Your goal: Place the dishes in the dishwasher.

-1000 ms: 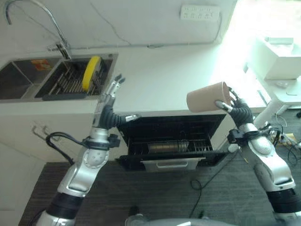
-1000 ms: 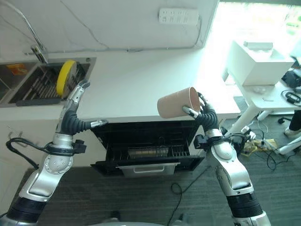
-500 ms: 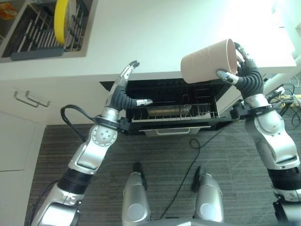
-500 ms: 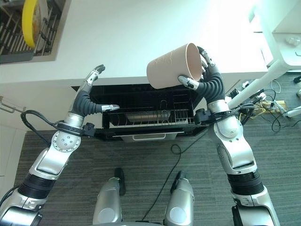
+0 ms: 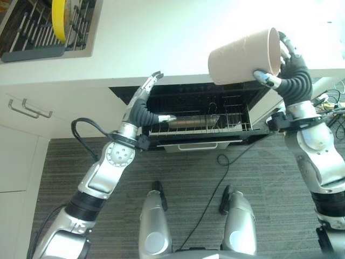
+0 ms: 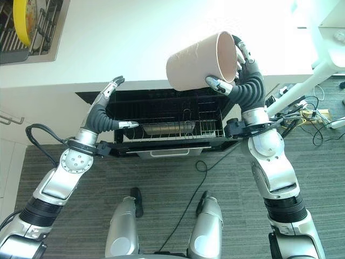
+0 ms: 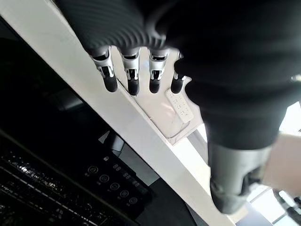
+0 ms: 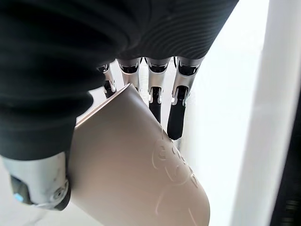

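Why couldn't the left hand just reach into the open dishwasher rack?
It probably could: the left hand is open at the dishwasher mouth, the rack is pulled out, and nothing sits between them.

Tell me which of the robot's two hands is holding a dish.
The right hand: its fingers and thumb grip the rim of the beige cylindrical cup above the open dishwasher. The left hand is open, holding nothing.

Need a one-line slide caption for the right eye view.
Right hand holds a beige cup on its side above the open dishwasher; left hand open at its front edge.
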Available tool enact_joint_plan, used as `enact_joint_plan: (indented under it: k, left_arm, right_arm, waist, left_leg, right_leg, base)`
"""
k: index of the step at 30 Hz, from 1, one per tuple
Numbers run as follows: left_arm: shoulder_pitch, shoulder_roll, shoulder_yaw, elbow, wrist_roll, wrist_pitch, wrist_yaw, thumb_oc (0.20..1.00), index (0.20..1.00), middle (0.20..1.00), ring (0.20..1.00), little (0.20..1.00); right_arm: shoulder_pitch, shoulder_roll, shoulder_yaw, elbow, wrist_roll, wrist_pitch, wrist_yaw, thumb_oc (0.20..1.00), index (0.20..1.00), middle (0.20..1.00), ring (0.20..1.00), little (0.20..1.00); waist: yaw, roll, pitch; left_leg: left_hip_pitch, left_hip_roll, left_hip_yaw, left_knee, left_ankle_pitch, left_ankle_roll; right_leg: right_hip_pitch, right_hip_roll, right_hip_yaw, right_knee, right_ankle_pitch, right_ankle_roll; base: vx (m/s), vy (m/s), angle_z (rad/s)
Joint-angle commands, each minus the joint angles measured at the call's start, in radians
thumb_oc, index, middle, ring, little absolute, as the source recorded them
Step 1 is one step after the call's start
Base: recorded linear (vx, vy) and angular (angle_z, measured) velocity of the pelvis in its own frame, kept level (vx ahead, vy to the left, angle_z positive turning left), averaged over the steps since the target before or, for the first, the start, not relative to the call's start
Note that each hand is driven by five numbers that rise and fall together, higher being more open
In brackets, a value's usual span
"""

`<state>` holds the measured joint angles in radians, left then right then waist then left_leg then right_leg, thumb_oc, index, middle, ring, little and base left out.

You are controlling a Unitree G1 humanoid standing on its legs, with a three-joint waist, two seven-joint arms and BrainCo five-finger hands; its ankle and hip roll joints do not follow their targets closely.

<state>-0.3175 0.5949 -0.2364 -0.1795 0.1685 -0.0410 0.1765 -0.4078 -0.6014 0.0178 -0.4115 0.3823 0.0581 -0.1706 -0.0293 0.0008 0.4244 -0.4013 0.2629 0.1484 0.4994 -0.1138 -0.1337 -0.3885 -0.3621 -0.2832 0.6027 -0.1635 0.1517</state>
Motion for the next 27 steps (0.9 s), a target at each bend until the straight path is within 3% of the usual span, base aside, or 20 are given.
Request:
enact_joint_plan:
  k: [1, 8, 20, 27]
  left_arm:
    - [0.020, 0.025, 0.016, -0.096, -0.011, -0.048, 0.002, 1.000, 1.000, 1.000, 1.000, 1.000]
    - [0.087, 0.033, 0.002, -0.092, -0.010, -0.023, 0.010, 1.000, 1.000, 1.000, 1.000, 1.000]
    - [0.116, 0.050, -0.037, -0.010, 0.005, -0.006, 0.007, 1.000, 1.000, 1.000, 1.000, 1.000]
    - [0.088, 0.032, -0.097, 0.158, -0.059, 0.079, -0.001, 1.000, 1.000, 1.000, 1.000, 1.000]
  right_arm:
    - [0.022, 0.015, -0.078, -0.115, -0.040, -0.118, -0.023, 0.200, 0.200, 0.200, 0.200, 0.200]
    - [0.157, 0.028, -0.096, -0.165, -0.057, -0.190, -0.014, 0.200, 0.200, 0.200, 0.200, 0.200]
    - [0.242, 0.008, -0.115, -0.136, -0.023, -0.235, 0.011, 0.200, 0.200, 0.200, 0.200, 0.200]
    - [0.242, 0.004, -0.110, -0.114, 0.001, -0.245, 0.062, 0.200, 0.200, 0.200, 0.200, 0.200]
  waist:
    - [-0.021, -0.009, -0.046]
    - [-0.042, -0.009, -0.036]
    - [-0.066, -0.011, -0.033]
    - [-0.088, -0.014, -0.042]
  left_leg:
    - [0.093, 0.061, 0.018, -0.048, -0.009, -0.046]
    - [0.095, 0.071, 0.038, -0.050, -0.007, -0.045]
    - [0.100, 0.089, 0.067, -0.063, 0.009, -0.056]
    - [0.105, 0.099, 0.082, -0.071, 0.022, -0.064]
  right_leg:
    - [0.024, -0.017, 0.085, 0.008, -0.033, 0.073]
    - [0.017, -0.009, 0.099, 0.006, -0.029, 0.078]
    - [0.026, 0.003, 0.105, -0.029, -0.014, 0.084]
    - [0.029, 0.012, 0.116, -0.047, -0.004, 0.087]
  base:
    - [0.00, 0.000, 0.00]
    - [-0.01, 0.031, -0.03]
    - [-0.01, 0.011, -0.08]
    - [-0.01, 0.020, -0.10]
